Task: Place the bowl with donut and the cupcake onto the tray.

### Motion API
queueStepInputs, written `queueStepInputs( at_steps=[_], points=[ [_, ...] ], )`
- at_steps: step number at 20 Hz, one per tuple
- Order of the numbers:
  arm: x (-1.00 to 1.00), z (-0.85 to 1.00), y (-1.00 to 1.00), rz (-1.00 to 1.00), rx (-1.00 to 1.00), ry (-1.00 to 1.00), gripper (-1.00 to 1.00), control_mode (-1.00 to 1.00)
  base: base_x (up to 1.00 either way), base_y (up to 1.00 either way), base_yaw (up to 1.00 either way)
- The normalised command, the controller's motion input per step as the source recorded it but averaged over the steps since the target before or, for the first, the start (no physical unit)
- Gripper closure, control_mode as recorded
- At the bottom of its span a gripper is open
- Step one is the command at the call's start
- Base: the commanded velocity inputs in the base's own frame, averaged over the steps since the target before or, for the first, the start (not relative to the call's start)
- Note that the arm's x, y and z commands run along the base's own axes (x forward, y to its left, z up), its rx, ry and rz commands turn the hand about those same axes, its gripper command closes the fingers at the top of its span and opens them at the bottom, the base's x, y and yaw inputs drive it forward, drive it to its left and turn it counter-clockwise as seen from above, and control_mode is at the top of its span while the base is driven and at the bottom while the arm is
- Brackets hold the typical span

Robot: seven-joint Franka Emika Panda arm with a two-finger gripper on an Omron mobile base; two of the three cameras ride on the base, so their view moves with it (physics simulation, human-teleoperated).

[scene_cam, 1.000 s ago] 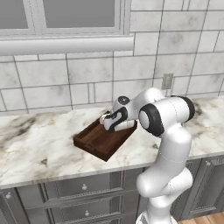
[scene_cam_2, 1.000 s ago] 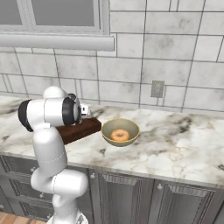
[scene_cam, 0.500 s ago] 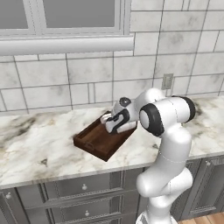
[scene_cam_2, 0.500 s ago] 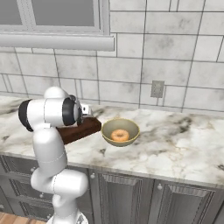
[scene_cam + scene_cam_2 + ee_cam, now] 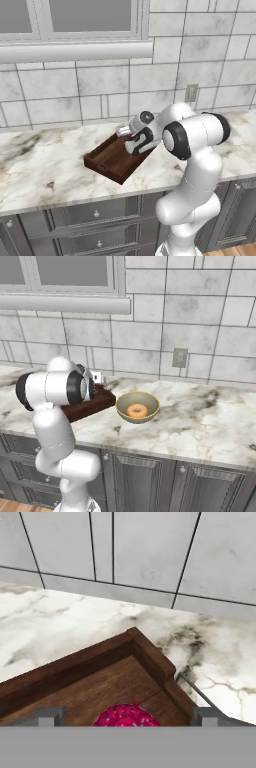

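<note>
Hand view: magenta-pink frosted cupcake between the two dark fingertips, set wide apart, over the floor of the dark brown rectangular wooden tray near its far corner. Whether frosting and fingertips touch: cannot tell; claw spread wide either way.

Left base view: claw low over the tray's right end, on the white marbled table; tray's long axis running diagonally, near-left corner toward the table edge, far-right end toward the grey tiled wall.

Right base view: round shallow olive-tan bowl with the orange-pink glazed ring donut lying flat inside, standing upright on the table just beside the tray's right end, not yet on it.

Step in hand, as judged: cupcake placement at or near completion. Next move, as judged: lift clear of the frosting, swing right, grip the bowl by its rim.
</note>
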Motion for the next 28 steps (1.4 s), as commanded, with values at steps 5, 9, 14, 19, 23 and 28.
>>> queueStepInputs(
  at_steps=[5, 9, 14, 19, 23, 28],
  points=[
    [-0.21, 0.44, 0.00, -0.04, 0.00, -0.04, -1.00, -1.00, 0.00, 0.00, 0.00],
    [-0.34, 0.46, 0.00, -0.09, 0.01, 0.00, -1.00, -1.00, 0.00, 0.00, 0.00],
    [-0.30, 0.61, -0.06, -0.09, 0.13, 0.01, -1.00, -1.00, 0.00, 0.00, 0.00],
    [-0.24, 0.50, -0.22, -0.05, 0.25, 0.11, -1.00, -1.00, 0.00, 0.00, 0.00],
    [-0.11, 0.38, -0.32, 0.00, 0.21, 0.19, -1.00, -1.00, 0.00, 0.00, 0.00],
    [-0.13, 0.33, -0.12, 0.00, -0.01, 0.12, -1.00, -1.00, 0.00, 0.00, 0.00]
  ],
)
